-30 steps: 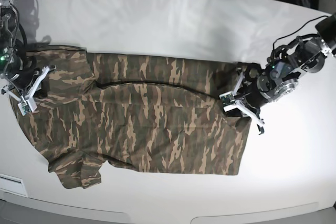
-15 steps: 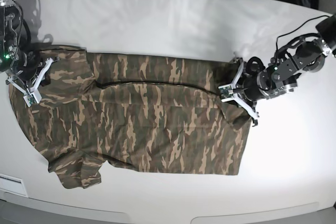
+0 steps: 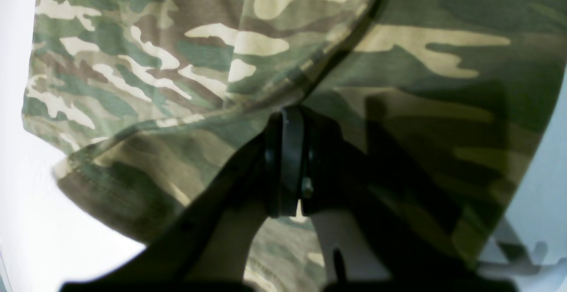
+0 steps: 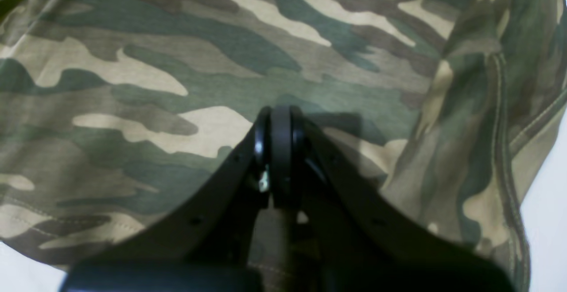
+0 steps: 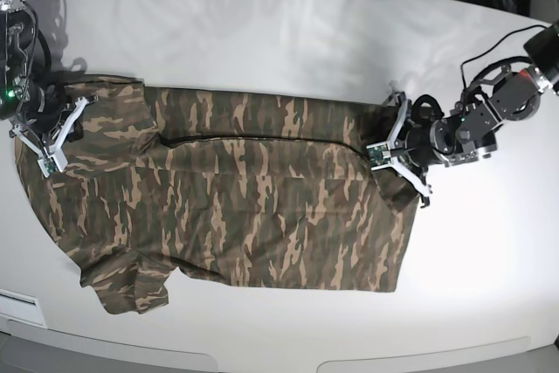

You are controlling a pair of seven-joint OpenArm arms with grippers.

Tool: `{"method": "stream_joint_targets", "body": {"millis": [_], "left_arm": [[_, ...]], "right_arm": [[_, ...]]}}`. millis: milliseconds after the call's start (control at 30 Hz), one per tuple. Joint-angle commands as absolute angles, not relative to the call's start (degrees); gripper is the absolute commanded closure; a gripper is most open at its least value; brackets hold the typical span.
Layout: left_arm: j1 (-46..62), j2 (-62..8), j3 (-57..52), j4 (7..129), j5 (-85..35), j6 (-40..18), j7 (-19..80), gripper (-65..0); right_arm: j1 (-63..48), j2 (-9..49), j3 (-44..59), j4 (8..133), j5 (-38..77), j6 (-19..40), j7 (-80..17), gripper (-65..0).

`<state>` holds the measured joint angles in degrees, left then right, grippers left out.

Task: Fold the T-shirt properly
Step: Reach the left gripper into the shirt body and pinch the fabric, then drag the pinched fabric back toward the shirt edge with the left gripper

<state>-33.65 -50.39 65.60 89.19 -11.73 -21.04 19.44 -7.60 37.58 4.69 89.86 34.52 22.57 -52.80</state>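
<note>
White table (image 5: 288,32) bears T-shirt (image 5: 253,198); left gripper (image 5: 377,153) and right gripper (image 5: 54,141) are shut above its ends.

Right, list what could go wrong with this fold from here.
1. Both hands look shut and empty above the shirt near its far edge: left hand, right hand. If either slips, the fold may skew.
2. One sleeve sits bunched at the near corner; it could stay crumpled inside the fold.
3. The cloth already overlaps along a dark crease, so layers may drag unevenly.
</note>
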Motion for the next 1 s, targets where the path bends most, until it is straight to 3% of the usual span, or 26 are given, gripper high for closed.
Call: {"method": "stream_joint_targets", "body": {"millis": [0, 333, 733, 967], "left_arm": [[-33.0, -52.2, 66.0, 89.5, -11.1, -23.2, 24.5, 0.0], [-32.7, -59.9, 66.0, 99.0, -11.6, -23.4, 24.5, 0.0], [-29.9, -67.3, 66.0, 108.4, -14.0, -23.4, 27.2, 0.0], [-25.4, -71.5, 66.0, 114.7, -11.9, -23.4, 27.3, 0.0]], "right_arm": [[-7.6, 38.9, 5.2, 90.3, 34.4, 22.6, -55.2, 0.0], [-15.2, 39.3, 6.3, 93.8, 34.5, 24.7, -57.1, 0.0], [-30.5, 39.2, 17.5, 108.1, 34.8, 24.4, -57.1, 0.0], [-32.7, 39.0, 18.1, 108.9, 34.7, 24.5, -56.6, 0.0]]}}
